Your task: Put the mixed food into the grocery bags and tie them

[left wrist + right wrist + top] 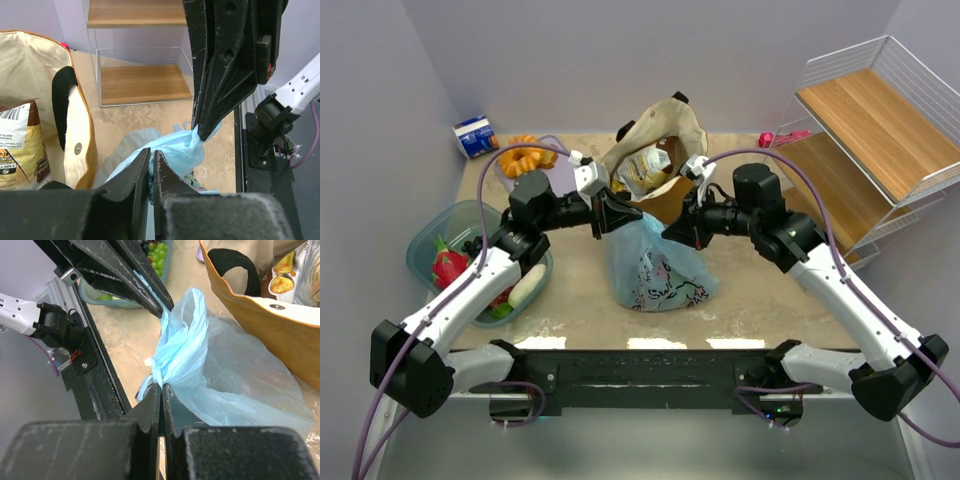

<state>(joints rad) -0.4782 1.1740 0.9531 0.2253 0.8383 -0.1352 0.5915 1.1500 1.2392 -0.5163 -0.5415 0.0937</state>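
The light-blue plastic bag point(650, 262) stands filled at the table's middle front. My left gripper point(617, 214) is shut on one gathered handle of it point(172, 150). My right gripper point(672, 231) is shut on the other handle point(172, 347). The two grippers face each other a little apart above the bag, with the handles twisted between them. Behind stands the mustard-tan tote point(655, 160) with black handles point(62, 102), open, holding brown snack packets point(20, 145). Its side also shows in the right wrist view point(270, 325).
A clear teal tub point(435, 240) at the left holds a pink fruit point(450, 266), green grapes point(159, 254) and a pale item. A doughnut-like pastry point(527, 156) and a blue carton point(476, 136) lie at the back left. A white wire shelf point(865, 130) stands at the right.
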